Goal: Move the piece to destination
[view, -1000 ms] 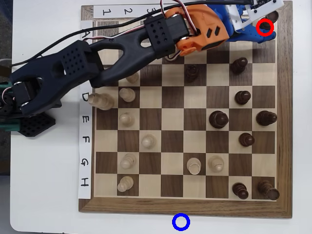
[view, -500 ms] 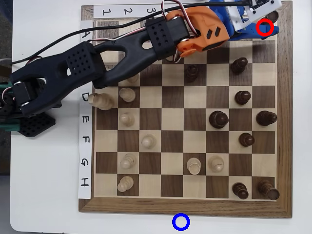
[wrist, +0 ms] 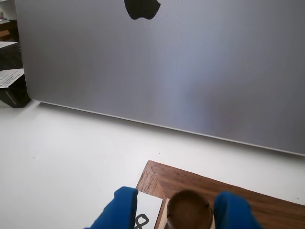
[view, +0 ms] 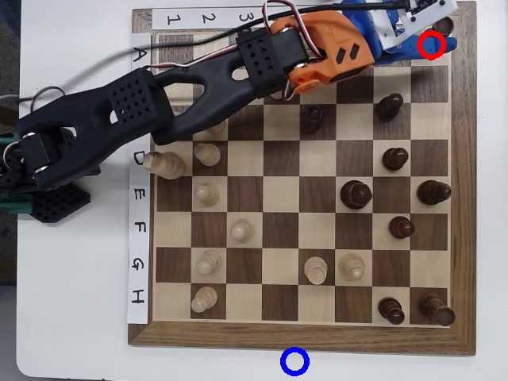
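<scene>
The small dark brown wooden rook with a flat top is sitting on the wooden chessboard's (view: 464, 198) top-right corner in the overhead view, inside the red ring (view: 431, 44), between the blue-fingered gripper's (wrist: 183, 212) open fingers, ungrasped, well apart from the bright blue ring (view: 294, 362) on the white table (view: 71, 302).

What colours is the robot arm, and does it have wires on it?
In the overhead view the arm is mostly black plastic, with patches of little dots on its chunky links. Near the wrist there is a bright orange part with small black marks, then blue and white pieces. Thin black, red and white cables loop over it. The gripper has two rounded blue fingers.
</scene>
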You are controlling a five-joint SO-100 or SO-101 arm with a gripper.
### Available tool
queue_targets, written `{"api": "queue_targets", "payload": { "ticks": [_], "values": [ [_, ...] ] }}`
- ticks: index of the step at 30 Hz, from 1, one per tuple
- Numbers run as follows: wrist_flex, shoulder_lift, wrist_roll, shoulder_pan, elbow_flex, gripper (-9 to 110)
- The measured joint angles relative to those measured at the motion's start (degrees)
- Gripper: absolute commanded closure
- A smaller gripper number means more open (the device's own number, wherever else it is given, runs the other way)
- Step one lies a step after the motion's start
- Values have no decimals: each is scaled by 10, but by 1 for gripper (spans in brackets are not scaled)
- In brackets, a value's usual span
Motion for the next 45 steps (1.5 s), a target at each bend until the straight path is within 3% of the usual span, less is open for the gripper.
{"api": "queue_targets", "payload": {
  "ticks": [14,28,45],
  "values": [
    [0,0,0,1,-5,90],
    [7,-9,0,8,-5,101],
    [16,-14,1,14,-77,101]
  ]
}}
